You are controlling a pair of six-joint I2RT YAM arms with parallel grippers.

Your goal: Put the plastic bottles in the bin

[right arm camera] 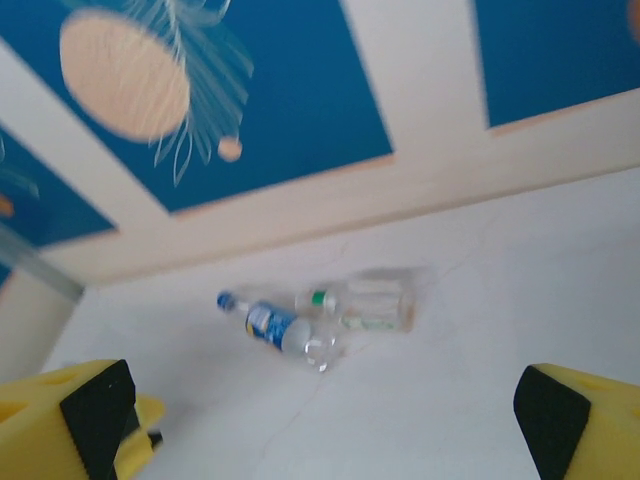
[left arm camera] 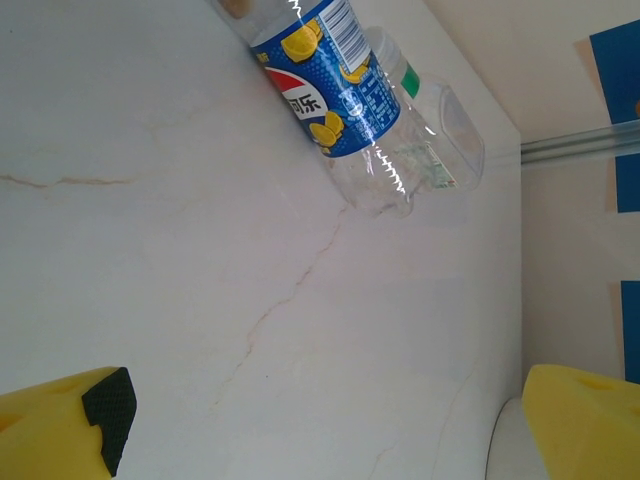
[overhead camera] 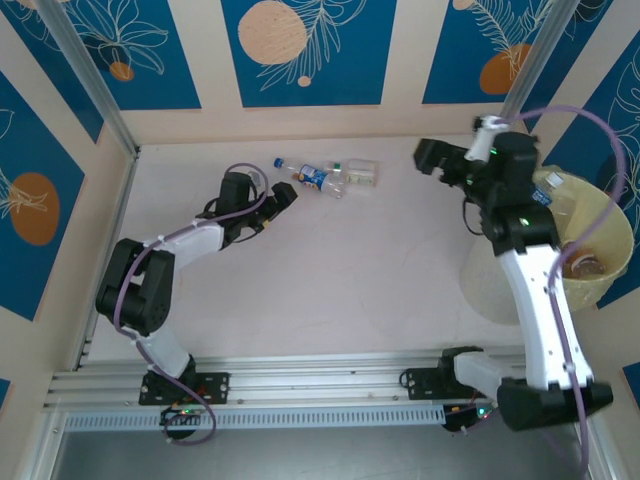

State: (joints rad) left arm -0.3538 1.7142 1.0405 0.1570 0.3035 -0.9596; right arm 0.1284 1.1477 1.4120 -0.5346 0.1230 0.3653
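The left gripper (overhead camera: 287, 193) lay low over the table (left arm camera: 150, 300) with its yellow, black-padded fingers spread wide and holding nothing. It pointed at the blue-label bottle (overhead camera: 312, 178) just beyond its tips. That bottle lay on its side and looked see-through. Touching it on the right lay the green-collared bottle (overhead camera: 357, 173), also on its side and clear. The right gripper (overhead camera: 428, 158) hung further right, jaws wide apart and empty. At the far right stood the bin (overhead camera: 625, 240), where a clear bottle (overhead camera: 556, 186) and a red-brown labelled bottle (overhead camera: 583, 266) lay inside.

The table was smooth and pale, with thin brown veins like marble. The bottles were thin glossy plastic, dented. The bin was round and pale yellow, and its translucent bag (overhead camera: 490, 285) hung outside the wall.
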